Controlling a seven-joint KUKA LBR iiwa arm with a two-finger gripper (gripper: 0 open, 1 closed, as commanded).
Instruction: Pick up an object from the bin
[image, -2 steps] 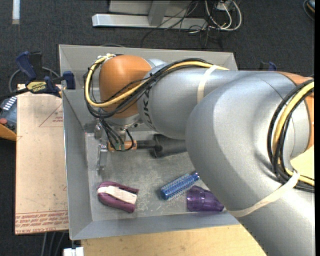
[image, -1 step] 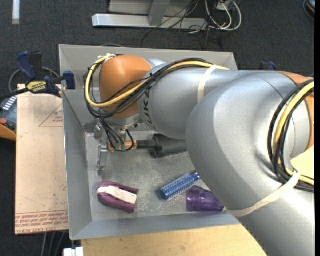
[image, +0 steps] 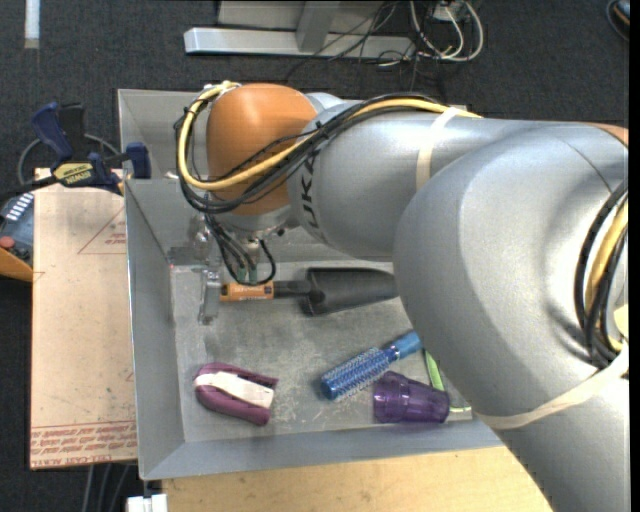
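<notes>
Arm (image: 450, 200), grey, orange wrist cover: reaches over the bin.
Bin (image: 150, 300), grey metal.
Black-bladed trowel (image: 345, 288), orange handle: lying mid-floor.
Blue hairbrush (image: 362, 369): towards the front.
Purple-and-white piece (image: 236, 391): front left.
Purple cup (image: 408, 401): on its side, beside the hairbrush.
End effector (image: 212, 292): low at left, beside the trowel's orange handle; opening cannot be told.

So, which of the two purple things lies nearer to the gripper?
The purple-and-white object at the view's lower left, just below the gripper. The translucent purple cup lies farther right, beside the blue hairbrush.
</notes>
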